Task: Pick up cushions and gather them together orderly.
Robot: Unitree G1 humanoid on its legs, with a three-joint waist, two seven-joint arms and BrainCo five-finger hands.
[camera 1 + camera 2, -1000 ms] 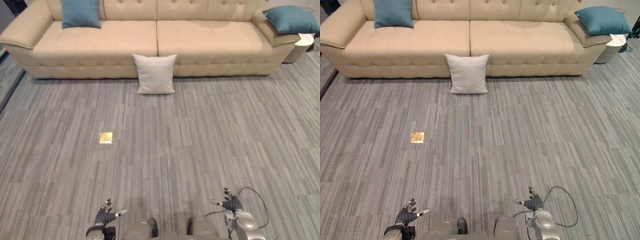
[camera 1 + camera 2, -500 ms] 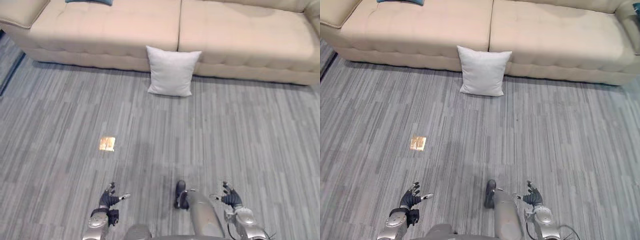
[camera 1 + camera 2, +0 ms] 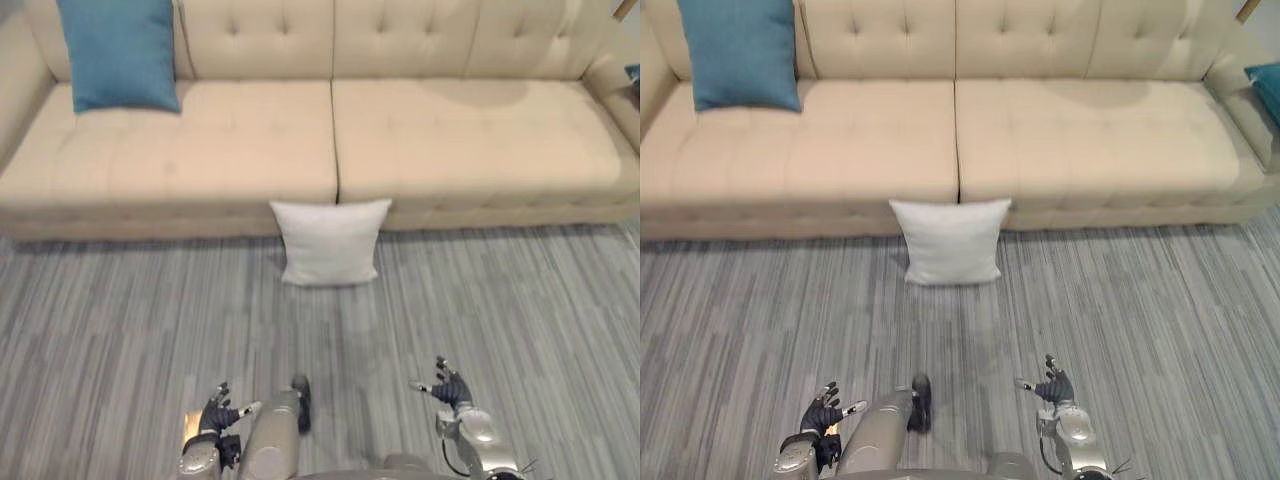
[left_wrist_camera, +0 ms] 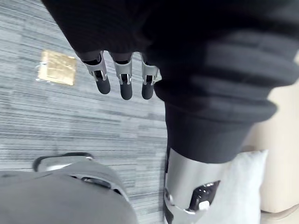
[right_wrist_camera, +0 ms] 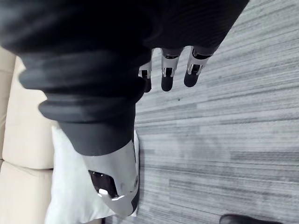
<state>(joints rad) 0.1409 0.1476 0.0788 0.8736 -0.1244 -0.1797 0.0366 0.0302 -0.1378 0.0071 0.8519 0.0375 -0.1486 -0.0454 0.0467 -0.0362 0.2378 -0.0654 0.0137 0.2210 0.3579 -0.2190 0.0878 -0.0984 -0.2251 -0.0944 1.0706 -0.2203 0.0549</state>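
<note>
A white cushion [image 3: 330, 242] stands on the carpet, leaning against the front of the beige sofa [image 3: 240, 140] at its middle seam. A blue cushion [image 3: 120, 55] leans on the sofa's backrest at the left end. The edge of another blue cushion [image 3: 1267, 85] shows on the right armrest. My left hand [image 3: 212, 418] hangs low at the bottom left, fingers straight and holding nothing. My right hand [image 3: 447, 386] hangs at the bottom right, open too. Both hands are well short of the white cushion [image 4: 243, 186], which also shows past my right hand [image 5: 74, 186].
Grey striped carpet [image 3: 500, 300] lies between me and the sofa. A small gold-coloured square [image 4: 58, 68] lies on the carpet beside my left hand.
The camera has moved toward the sofa and tipped up, so the sofa and white cushion sit closer and the blue cushions show again. Both hands stay open at my sides.
</note>
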